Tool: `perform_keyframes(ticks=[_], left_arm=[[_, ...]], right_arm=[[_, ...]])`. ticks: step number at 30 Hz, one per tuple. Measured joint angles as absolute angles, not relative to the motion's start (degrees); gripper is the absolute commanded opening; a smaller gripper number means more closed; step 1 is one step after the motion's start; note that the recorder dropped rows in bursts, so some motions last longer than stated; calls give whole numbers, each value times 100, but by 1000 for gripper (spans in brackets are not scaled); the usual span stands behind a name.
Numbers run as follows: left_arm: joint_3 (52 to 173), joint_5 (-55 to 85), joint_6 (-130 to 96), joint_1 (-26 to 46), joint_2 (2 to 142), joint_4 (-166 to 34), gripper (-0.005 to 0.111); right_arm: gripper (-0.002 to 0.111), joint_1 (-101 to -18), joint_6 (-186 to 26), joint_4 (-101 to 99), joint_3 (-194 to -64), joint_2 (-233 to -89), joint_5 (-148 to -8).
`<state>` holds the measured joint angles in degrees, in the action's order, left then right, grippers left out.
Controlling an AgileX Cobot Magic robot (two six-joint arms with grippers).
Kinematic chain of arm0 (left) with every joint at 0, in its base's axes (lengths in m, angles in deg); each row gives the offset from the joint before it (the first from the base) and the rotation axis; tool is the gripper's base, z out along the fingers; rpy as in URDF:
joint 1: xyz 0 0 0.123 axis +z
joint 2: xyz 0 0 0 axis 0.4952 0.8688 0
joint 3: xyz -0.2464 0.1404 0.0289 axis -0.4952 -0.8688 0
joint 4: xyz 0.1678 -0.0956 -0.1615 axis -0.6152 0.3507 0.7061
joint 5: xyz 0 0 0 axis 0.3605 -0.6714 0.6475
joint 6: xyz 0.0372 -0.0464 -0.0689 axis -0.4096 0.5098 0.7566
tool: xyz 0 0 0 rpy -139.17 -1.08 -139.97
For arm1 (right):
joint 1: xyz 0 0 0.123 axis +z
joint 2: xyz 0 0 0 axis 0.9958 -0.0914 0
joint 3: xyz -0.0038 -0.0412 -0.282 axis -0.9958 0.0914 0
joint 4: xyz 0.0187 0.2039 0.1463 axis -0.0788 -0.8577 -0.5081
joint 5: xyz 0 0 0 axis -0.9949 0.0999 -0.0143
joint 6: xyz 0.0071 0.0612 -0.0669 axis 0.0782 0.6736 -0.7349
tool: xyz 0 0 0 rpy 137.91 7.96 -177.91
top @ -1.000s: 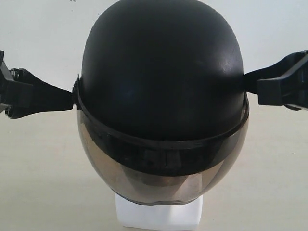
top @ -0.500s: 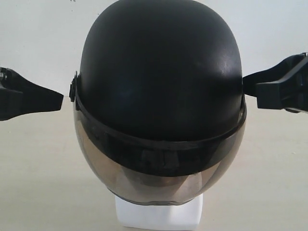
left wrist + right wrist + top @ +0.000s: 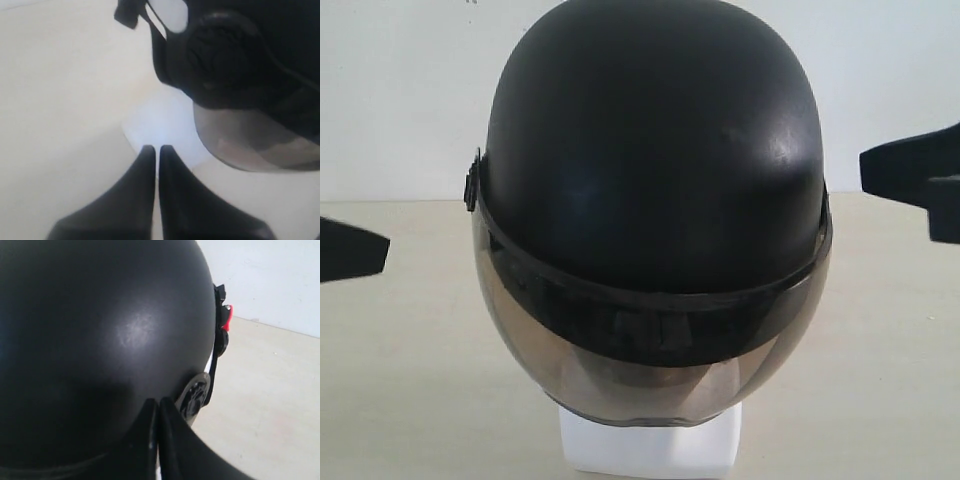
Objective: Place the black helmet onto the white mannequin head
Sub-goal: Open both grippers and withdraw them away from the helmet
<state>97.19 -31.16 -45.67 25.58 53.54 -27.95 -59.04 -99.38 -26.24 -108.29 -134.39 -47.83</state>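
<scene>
The black helmet [image 3: 655,150] sits over the white mannequin head, smoky visor [image 3: 650,370] facing the exterior camera. Of the head only the blocky neck base [image 3: 650,448] shows below the visor, and the face is hidden. My left gripper [image 3: 384,252] hangs shut and empty at the left edge, well clear of the helmet. In the left wrist view the gripper [image 3: 156,149] points at the white base [image 3: 160,122] beneath the helmet [image 3: 240,60]. Shut and empty too, my right gripper [image 3: 865,170] is apart from the helmet's right side. Its tips [image 3: 159,401] lie before the shell [image 3: 100,340].
The head stands on a beige tabletop [image 3: 410,380] with a white wall [image 3: 400,90] behind. A red buckle clip [image 3: 227,317] and a visor pivot [image 3: 195,396] sit on the helmet's side.
Both grippers have drawn outward from the helmet's sides, the left also dropping lower. The helmet stays on the head.
</scene>
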Motion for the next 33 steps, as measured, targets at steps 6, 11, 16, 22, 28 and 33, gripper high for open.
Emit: perform_keyframes(ticks=[6,11,16,22,28,33], left_arm=[[9148,-3574,-4573,2558,4777,-2291,4],[8668,-3768,-4676,2558,4140,-1982,4],[8295,-3794,-4676,2558,3613,-1961,4],[8046,-3804,-4679,2558,3484,-1828,4],[8028,-3814,-4690,2558,3484,-1580,4],[8028,-3824,-4693,2558,3484,-1490,4]], right_arm=[[0,-5904,-9938,-2563,-10829,-12980,-4012],[0,-5904,-9938,-2193,-10829,-12550,-3467],[0,-5904,-9938,-2044,-10829,-12362,-2735],[0,-5904,-9938,-2030,-10829,-12336,-2499],[0,-5904,-9938,-2027,-10829,-12336,-2486],[0,-5904,-9938,-2027,-10829,-12336,-2486]])
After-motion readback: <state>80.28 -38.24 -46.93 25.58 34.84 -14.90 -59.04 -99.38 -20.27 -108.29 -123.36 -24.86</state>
